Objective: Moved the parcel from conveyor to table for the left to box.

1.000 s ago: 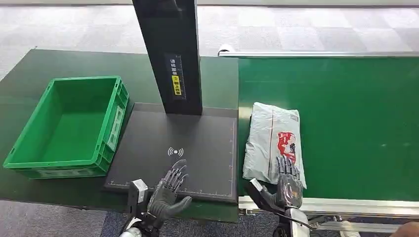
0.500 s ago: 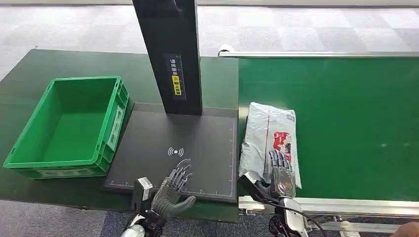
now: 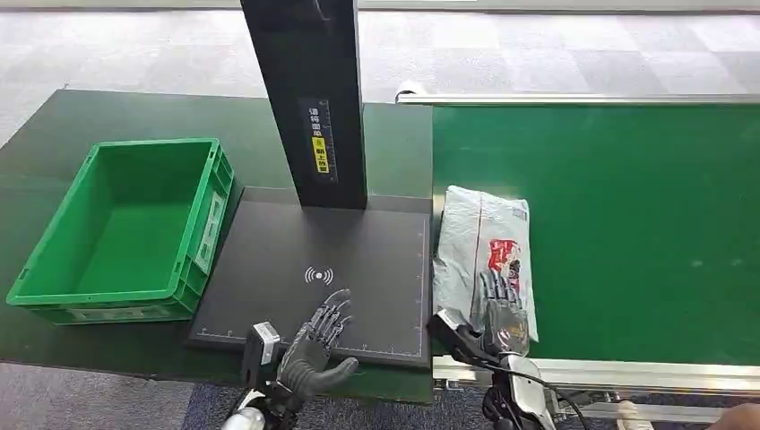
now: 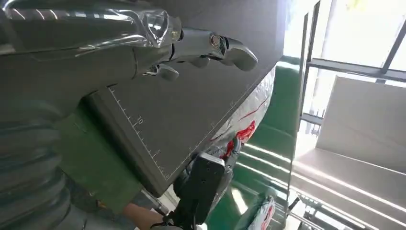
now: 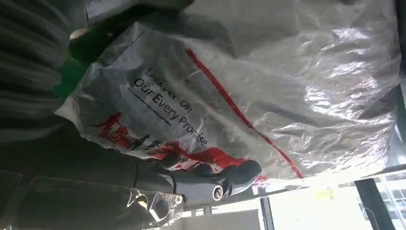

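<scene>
1. Our right hand (image 3: pixel 500 315) lay over the parcel's (image 3: pixel 479 242) near end on the conveyor (image 3: pixel 645 224), beside the tabletop (image 3: pixel 54 134)
2. Our left hand (image 3: pixel 314 345) hovered open above the black pad (image 3: pixel 358 260)

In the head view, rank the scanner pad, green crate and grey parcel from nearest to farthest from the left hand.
1. Scanner pad: directly beneath the left hand.
2. Grey parcel: to its right, on the conveyor.
3. Green crate: far left on the table.
</scene>
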### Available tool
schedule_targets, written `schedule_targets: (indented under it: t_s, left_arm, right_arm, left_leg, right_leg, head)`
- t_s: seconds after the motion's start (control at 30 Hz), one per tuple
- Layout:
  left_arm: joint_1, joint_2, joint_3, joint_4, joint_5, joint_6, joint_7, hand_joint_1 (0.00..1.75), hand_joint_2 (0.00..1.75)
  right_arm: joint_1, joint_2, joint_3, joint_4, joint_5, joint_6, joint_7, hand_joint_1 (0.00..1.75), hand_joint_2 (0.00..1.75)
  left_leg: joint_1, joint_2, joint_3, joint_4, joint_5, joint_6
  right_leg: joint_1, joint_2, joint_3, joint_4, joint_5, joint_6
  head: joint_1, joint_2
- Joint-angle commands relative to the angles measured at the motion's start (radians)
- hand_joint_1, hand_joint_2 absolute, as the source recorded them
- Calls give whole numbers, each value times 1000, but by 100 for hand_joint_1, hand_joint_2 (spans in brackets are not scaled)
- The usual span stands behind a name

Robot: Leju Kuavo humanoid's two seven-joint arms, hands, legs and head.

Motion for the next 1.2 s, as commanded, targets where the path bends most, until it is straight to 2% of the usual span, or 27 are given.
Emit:
schedule_targets:
  t_s: [0.03,0.87,0.97,1.03,1.07,1.1,1.13,1.17,1.2]
  left_arm:
    - [-30,28,-28,77,-4,2,7,0,175]
    - [-15,30,-29,62,-2,12,3,0,175]
    - [-23,24,-7,67,0,32,4,0,175]
    - [-9,26,16,48,2,48,1,0,175]
    - [6,29,40,26,5,59,-7,0,175]
    - [18,34,55,5,4,65,-12,0,175]
    - [27,40,65,-16,4,70,-18,0,175]
    - [41,44,93,-51,-6,77,-26,0,175]
    - [50,52,107,-86,-41,106,-39,0,175]
  right_arm:
    - [-37,-8,8,65,3,16,1,175,175]
    - [-21,0,6,41,-6,14,-28,175,175]
    - [3,36,-31,-5,-84,25,-103,175,175]
    - [60,76,-76,-105,-230,136,-223,175,175]
    - [135,109,-85,-250,-373,273,-315,175,175]
    - [210,121,-67,-399,-469,368,-329,175,175]
    - [292,118,-33,-566,-534,445,-300,175,175]
    - [393,106,-12,-804,-699,551,-302,175,175]
    - [443,79,12,-939,-766,584,-288,175,175]
  left_leg:
    - [0,0,1,-2,1,0]
    - [0,0,1,-1,0,0]
    - [0,0,1,-2,0,0]
    - [0,0,2,-2,0,0]
    - [0,0,1,-2,0,0]
    - [0,0,2,-2,0,0]
    - [1,0,1,-2,0,-1]
    - [1,0,2,-2,-1,-1]
    - [1,-1,2,-3,0,-1]
  right_leg:
    - [0,1,1,-2,1,0]
    - [0,1,1,-1,0,0]
    - [0,1,1,-2,1,0]
    - [0,2,1,-2,1,0]
    - [0,2,1,-1,0,0]
    - [0,2,1,-2,0,-1]
    - [1,1,1,-2,0,-1]
    - [1,1,2,-2,0,-1]
    - [1,1,2,-2,-1,-1]
  head:
    - [0,0]
    - [0,0]
    - [0,0]
    - [0,0]
    - [0,0]
    - [0,0]
    - [0,0]
    - [0,0]
    - [0,0]
